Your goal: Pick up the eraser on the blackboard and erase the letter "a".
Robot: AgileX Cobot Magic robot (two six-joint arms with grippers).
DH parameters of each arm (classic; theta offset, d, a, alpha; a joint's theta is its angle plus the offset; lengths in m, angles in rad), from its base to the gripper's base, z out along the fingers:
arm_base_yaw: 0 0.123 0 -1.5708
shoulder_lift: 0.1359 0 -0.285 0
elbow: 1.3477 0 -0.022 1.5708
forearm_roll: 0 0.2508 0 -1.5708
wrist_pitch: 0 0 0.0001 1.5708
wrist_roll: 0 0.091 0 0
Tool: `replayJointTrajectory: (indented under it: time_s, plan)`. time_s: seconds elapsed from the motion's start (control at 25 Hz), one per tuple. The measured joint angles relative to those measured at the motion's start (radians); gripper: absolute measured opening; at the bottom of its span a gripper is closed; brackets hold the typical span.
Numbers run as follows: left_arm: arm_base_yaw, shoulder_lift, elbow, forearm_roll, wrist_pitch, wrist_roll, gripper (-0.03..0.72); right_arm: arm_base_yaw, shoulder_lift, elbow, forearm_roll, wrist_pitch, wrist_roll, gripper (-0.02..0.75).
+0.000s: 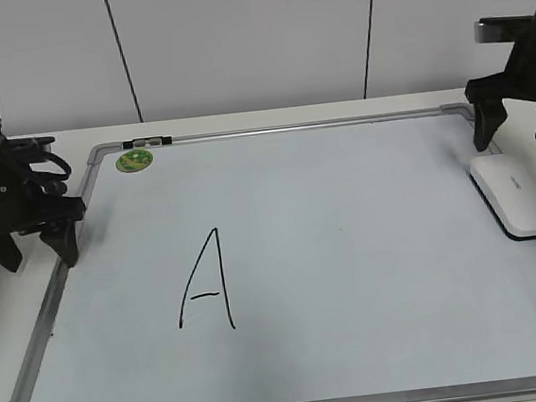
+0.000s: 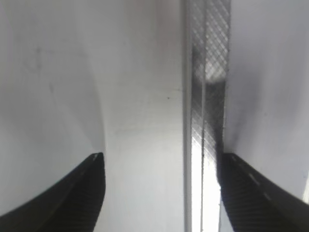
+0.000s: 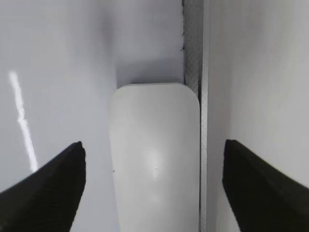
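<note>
The blackboard (image 1: 351, 278) is a large white board with a silver frame, lying flat. The white eraser (image 1: 514, 196) lies on it against the right frame edge; it fills the lower middle of the right wrist view (image 3: 154, 159). My right gripper (image 1: 519, 129) is open, hovering above the eraser's far end, one finger on each side of it (image 3: 153, 188). My left gripper (image 1: 35, 244) is open and empty over the board's left frame (image 2: 161, 193). A large capital "A" (image 1: 207, 283) is drawn in black marker. The small letter "a" is not visible.
A round green magnet (image 1: 134, 160) sits at the board's far left corner, beside a dark clip (image 1: 146, 141) on the top frame. The board's metal frame (image 2: 205, 96) runs under the left gripper. A white wall stands behind the table.
</note>
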Motion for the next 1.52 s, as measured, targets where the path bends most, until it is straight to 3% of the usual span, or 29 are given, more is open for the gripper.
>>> replayJointTrajectory:
  time_s: [0.08,0.24,0.6,0.84,1.28,1.52]
  plan:
    - [0.0,-0.02,0.002,0.009,0.002,0.0,0.61,0.0,-0.017,0.0,0.0,0.0,0.002,0.661]
    - [0.0,-0.085,0.002,0.03,0.024,0.0,0.634,0.0,-0.074,0.0,0.0,0.002,0.005,0.657]
    - [0.0,-0.266,0.002,0.034,0.143,0.0,0.591,0.0,-0.252,0.0,0.036,0.01,0.065,0.564]
    - [0.0,-0.317,0.004,0.036,0.254,0.0,0.578,0.0,-0.349,0.005,0.114,0.019,0.084,0.547]
    - [-0.002,-0.576,0.021,0.054,0.286,0.0,0.536,0.016,-0.548,0.232,0.151,0.025,0.086,0.536]
    - [-0.028,-0.785,0.172,0.058,0.259,0.0,0.534,0.065,-0.768,0.449,0.139,0.025,0.086,0.536]
